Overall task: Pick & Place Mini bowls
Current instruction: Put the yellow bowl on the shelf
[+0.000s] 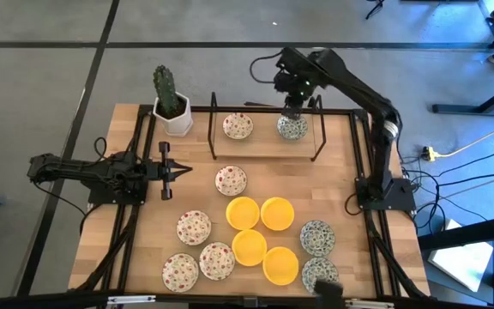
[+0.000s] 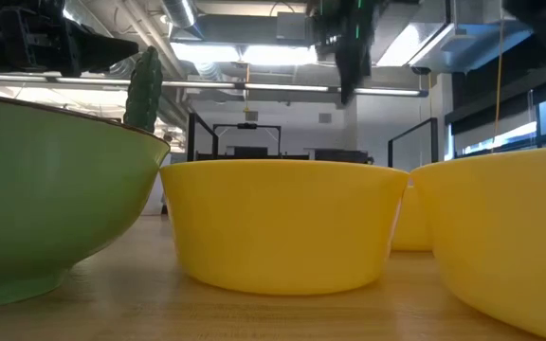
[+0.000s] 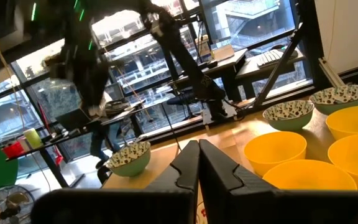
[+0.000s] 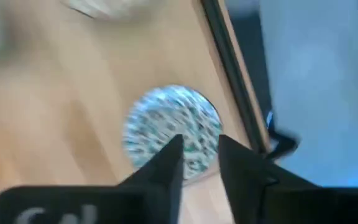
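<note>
The right gripper [image 1: 293, 110] hangs just above a blue-green bowl [image 1: 292, 128] on the rack [image 1: 267, 157] at twelve o'clock, jaws slightly apart. The left gripper [image 1: 178, 169], jaws together, waits at nine o'clock.

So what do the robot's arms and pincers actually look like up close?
Both arms are dark, almost black, jointed tubes with black cables looping along them. The right arm shows small green lights near its wrist. Each ends in two dark, wedge-shaped fingers: see the left gripper and right gripper.
</note>
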Robot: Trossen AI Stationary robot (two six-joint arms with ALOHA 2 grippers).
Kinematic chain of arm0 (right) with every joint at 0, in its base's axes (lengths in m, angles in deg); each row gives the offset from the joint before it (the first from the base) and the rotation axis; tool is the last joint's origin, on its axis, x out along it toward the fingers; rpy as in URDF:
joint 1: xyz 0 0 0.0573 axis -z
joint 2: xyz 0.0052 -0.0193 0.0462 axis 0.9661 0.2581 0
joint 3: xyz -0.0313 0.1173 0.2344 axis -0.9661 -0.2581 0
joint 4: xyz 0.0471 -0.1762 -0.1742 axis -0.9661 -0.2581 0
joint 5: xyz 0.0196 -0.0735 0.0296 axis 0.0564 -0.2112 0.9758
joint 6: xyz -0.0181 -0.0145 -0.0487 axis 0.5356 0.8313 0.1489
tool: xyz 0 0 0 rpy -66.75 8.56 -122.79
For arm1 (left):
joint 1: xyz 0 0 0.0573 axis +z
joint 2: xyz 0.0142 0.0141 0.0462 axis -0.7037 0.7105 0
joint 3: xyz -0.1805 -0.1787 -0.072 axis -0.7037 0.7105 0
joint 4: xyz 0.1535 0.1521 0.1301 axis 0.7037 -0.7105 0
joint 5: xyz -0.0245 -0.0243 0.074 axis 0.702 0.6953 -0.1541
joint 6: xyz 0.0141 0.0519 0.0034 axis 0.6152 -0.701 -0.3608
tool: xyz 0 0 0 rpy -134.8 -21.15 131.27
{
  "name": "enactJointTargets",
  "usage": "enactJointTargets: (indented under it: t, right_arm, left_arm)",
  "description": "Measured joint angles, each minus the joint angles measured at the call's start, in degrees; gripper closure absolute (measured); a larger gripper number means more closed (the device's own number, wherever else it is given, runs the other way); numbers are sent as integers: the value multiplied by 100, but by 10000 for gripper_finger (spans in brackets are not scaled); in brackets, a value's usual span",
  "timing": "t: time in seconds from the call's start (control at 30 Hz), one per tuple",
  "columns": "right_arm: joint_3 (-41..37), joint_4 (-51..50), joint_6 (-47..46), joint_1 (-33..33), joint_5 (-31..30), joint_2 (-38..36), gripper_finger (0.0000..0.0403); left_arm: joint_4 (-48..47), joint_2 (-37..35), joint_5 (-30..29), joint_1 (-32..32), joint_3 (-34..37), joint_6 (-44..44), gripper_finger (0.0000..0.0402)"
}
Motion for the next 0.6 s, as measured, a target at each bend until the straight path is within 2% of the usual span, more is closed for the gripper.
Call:
enactJointTargets:
  t: [0.1,0.17,0.27,0.4,0.5,0.6]
  right_arm:
    - [376,351,100,-679,650,-570,384]
    - [450,821,3,-1122,1110,-1081,392]
    - [302,1475,-313,-1818,1185,-1898,391]
    - [-465,2067,-660,-2912,709,-3013,398]
    - [-1567,2474,-943,-3727,-5,-3898,399]
    - [-2903,2927,-1282,-4278,-693,-4820,400]
  left_arm:
    - [0,0,0,0,1,0,394]
    - [0,0,0,1,0,32,395]
    - [-2,0,0,0,1,65,399]
    - [-2,0,0,0,0,187,400]
    - [0,0,0,1,0,147,396]
    - [-1,0,0,0,0,147,394]
